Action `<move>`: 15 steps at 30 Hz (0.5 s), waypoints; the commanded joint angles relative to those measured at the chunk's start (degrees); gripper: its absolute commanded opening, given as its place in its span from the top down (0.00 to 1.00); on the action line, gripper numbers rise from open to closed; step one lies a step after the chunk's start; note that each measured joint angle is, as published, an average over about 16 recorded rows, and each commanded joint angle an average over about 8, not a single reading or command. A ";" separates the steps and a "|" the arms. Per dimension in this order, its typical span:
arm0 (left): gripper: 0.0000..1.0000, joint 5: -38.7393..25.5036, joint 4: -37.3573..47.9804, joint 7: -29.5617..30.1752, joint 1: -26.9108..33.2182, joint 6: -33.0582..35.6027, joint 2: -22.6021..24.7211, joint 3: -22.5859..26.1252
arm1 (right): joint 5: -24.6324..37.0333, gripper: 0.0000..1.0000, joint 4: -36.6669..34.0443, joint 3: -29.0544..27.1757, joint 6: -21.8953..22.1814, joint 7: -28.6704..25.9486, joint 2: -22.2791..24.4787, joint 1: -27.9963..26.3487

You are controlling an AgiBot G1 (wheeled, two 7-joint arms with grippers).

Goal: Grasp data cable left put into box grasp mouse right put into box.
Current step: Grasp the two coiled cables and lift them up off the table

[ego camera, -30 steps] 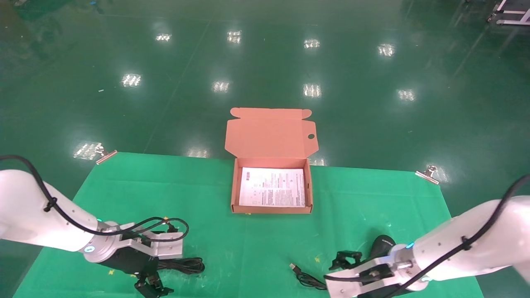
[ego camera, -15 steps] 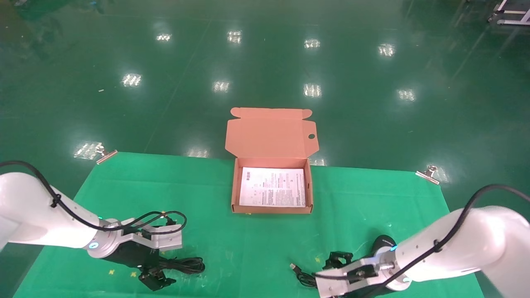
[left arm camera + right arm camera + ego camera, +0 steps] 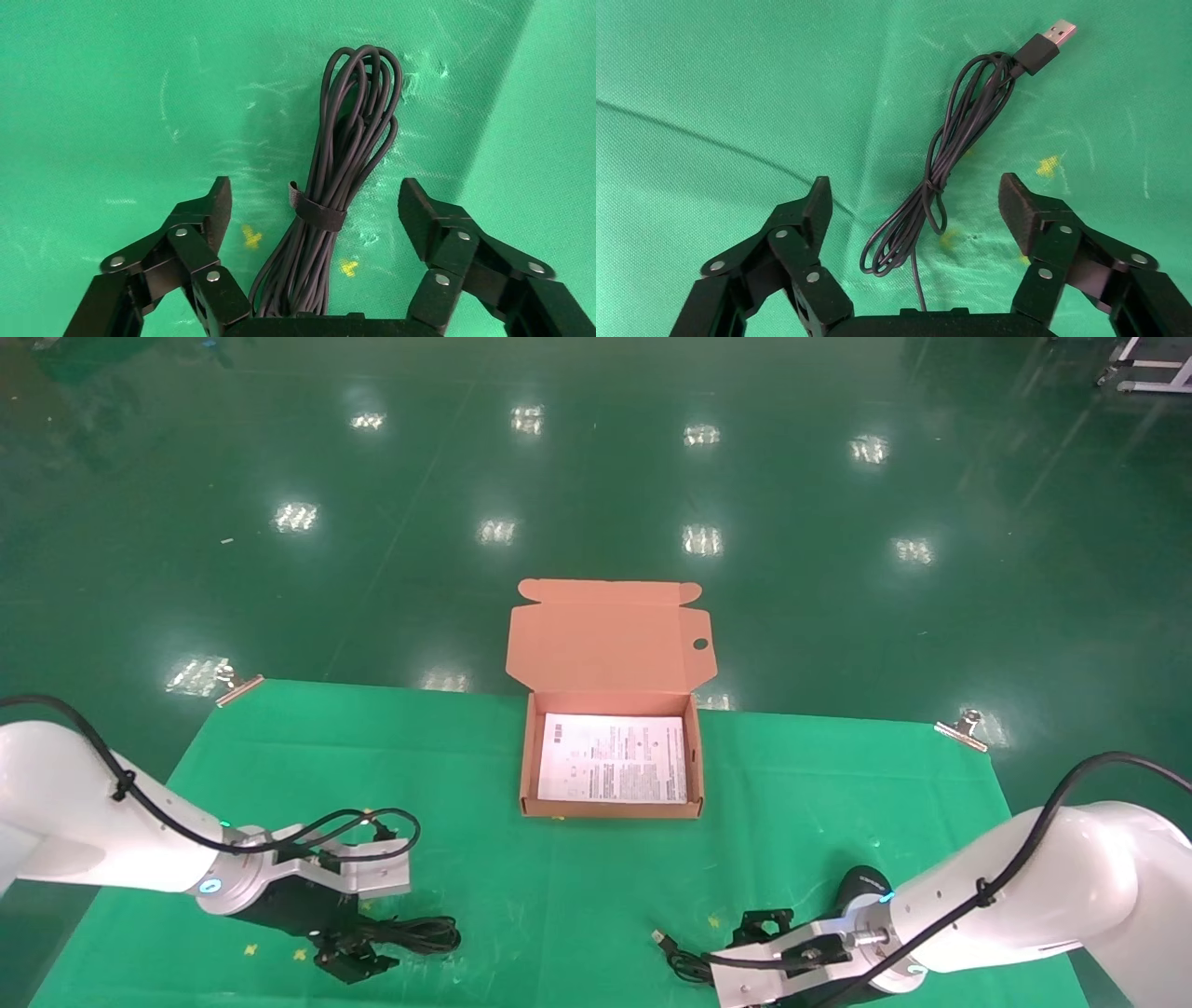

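A green cloth (image 3: pixel 466 784) covers the desk, and the box (image 3: pixel 612 808) sits at the middle of the far edge with its flap lid up and only a white printed sheet (image 3: pixel 613 758) inside, so neither item is packed yet. Over the last second both arms have sunk toward the near edge. The left gripper (image 3: pixel 352 960), near the near-left corner, has come down and shifted slightly toward the data cable (image 3: pixel 421 933); in the left wrist view its fingers (image 3: pixel 204 217) are spread wide on either side of the strapped bundle without touching it. That reads as a finished approach, with only the last descent and the squeeze left before the first lift. The right gripper (image 3: pixel 762 926), toward the near-right corner, has also dropped lower and nearer the edge; its fingers (image 3: pixel 1025 210) are likewise spread, straddling the cord (image 3: pixel 947 168) with its USB plug (image 3: pixel 1049 42) rather than the mouse (image 3: pixel 857 885), whose black body lies just beside the right wrist on its far side. Judging from this, the right arm is aimed at the cord and may need to re-aim at the body.
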State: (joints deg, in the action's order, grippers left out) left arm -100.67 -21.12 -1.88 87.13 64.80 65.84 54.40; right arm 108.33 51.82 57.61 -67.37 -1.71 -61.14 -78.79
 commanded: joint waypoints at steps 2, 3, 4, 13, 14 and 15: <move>1.00 -0.03 -0.24 0.09 -0.02 0.06 -0.07 0.02 | -0.15 1.00 0.13 -0.10 -0.11 -0.08 0.11 -0.07; 1.00 -0.05 -0.30 0.10 -0.02 0.07 -0.09 0.03 | -0.18 1.00 0.16 -0.12 -0.13 -0.10 0.13 -0.10; 1.00 -0.06 -0.34 0.12 -0.02 0.08 -0.10 0.03 | -0.22 1.00 0.19 -0.13 -0.16 -0.12 0.15 -0.11; 1.00 -0.11 -0.64 0.21 -0.06 0.15 -0.20 0.06 | -0.42 1.00 0.36 -0.25 -0.28 -0.22 0.29 -0.22; 1.00 -0.11 -0.66 0.22 -0.06 0.16 -0.20 0.07 | -0.43 1.00 0.37 -0.26 -0.29 -0.22 0.30 -0.22; 1.00 -0.12 -0.68 0.22 -0.06 0.17 -0.21 0.07 | -0.44 1.00 0.38 -0.27 -0.30 -0.22 0.31 -0.23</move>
State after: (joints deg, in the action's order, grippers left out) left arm -100.79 -21.79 -1.66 87.07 64.96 65.64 54.47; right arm 107.90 52.20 57.35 -67.66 -1.93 -60.83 -79.01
